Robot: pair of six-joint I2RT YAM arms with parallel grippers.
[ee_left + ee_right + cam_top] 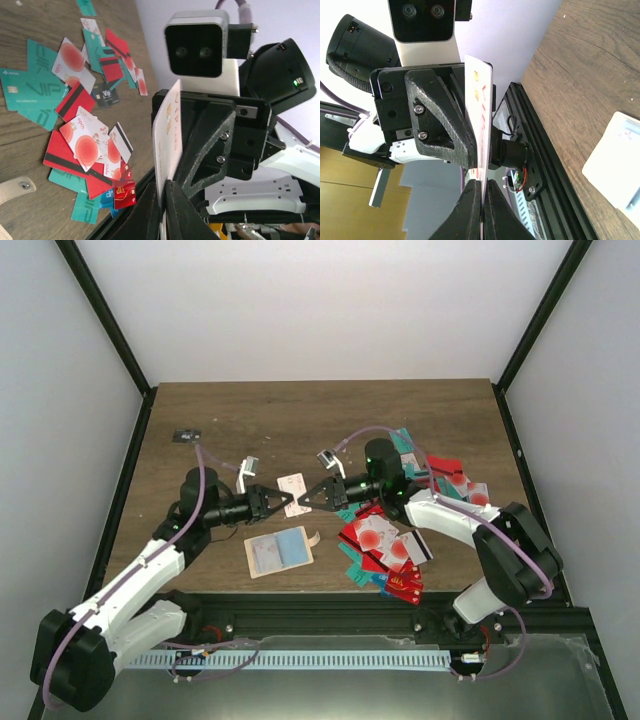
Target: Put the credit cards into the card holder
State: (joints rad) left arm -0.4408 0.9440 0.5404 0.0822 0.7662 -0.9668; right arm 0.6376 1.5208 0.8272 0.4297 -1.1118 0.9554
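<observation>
A white credit card (291,485) with red print hangs above the table, held edge-on between both grippers. My left gripper (285,502) is shut on its one end; in the left wrist view the card (167,135) stands up from my fingertips (164,189). My right gripper (303,498) is shut on the other end, and the card also shows in the right wrist view (480,120) above that gripper (482,185). The beige card holder (278,552) lies open on the table just in front of the grippers. The other credit cards (385,540) lie in a loose pile to the right.
A tiny dark flat object (186,434) lies at the far left of the table. The card holder's snap tab (15,187) shows at the left wrist view's edge, and its pale inside (615,167) in the right wrist view. The black frame rail (330,610) runs along the near edge.
</observation>
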